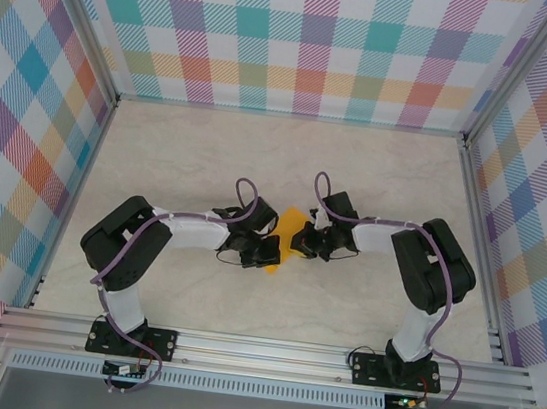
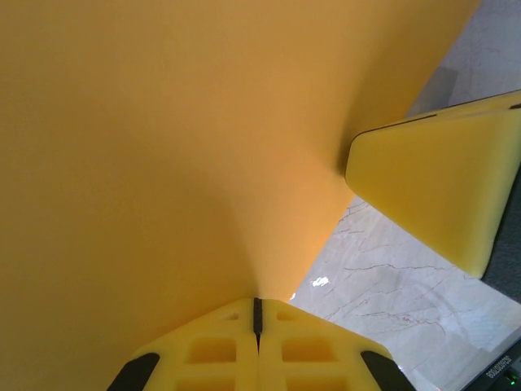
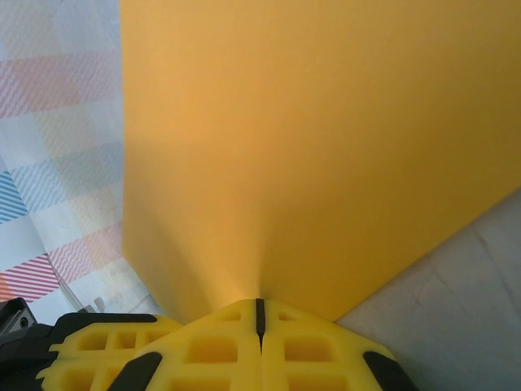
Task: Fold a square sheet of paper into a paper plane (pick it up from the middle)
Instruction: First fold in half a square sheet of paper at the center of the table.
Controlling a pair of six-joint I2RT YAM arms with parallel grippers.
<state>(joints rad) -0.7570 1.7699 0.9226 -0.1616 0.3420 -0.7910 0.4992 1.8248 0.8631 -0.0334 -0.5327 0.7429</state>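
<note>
The orange-yellow square sheet of paper point(image 1: 291, 235) hangs between both grippers above the middle of the table, raised off the surface. My left gripper point(image 1: 269, 252) is shut on its edge; in the left wrist view the sheet point(image 2: 179, 147) rises from the closed fingertips point(image 2: 257, 305). The right gripper point(image 1: 309, 238) is shut on the opposite side, and its wrist view has the paper point(image 3: 309, 138) spreading up from its tips point(image 3: 259, 306). The right gripper's yellow fingers point(image 2: 440, 187) press the sheet's edge in the left wrist view. No folded paper plane shape can be made out.
The marble-patterned tabletop point(image 1: 289, 166) is ringed by plaid walls point(image 1: 306, 37) on three sides. An aluminium rail point(image 1: 264, 353) carrying both arm bases runs along the near edge.
</note>
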